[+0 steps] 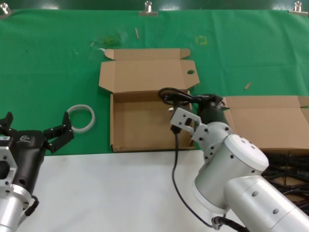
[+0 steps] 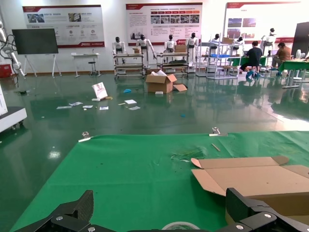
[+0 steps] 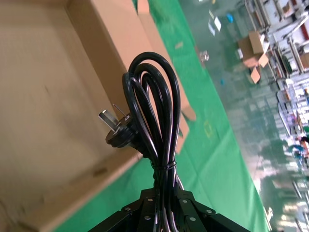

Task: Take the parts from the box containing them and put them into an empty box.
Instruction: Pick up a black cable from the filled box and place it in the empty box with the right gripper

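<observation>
Cardboard empty box (image 1: pixel 140 123) lies open ahead; your right gripper (image 3: pixel 161 203), fingers pinching a coiled cable (image 3: pixel 154 111), hangs over its right wall. Your left gripper (image 1: pixel 36 130), fingers spread, waits beside the white ring (image 1: pixel 81 118).

floor (image 2: pixel 145 111): glossy green | wall posters (image 2: pixel 163 21) | metal racks (image 2: pixel 129 64) | green table cloth (image 1: pixel 48 63)

Cable bundle at the rim of the empty box

We see one coiled black power cable (image 3: pixel 157 121), plug prongs showing, raised over the right wall of the empty box (image 1: pixel 140 123), which lies open with its holed lid flap folded back. The box containing them (image 1: pixel 270 123) sits just right, more black cables (image 1: pixel 289 176) dark in its tray.
</observation>
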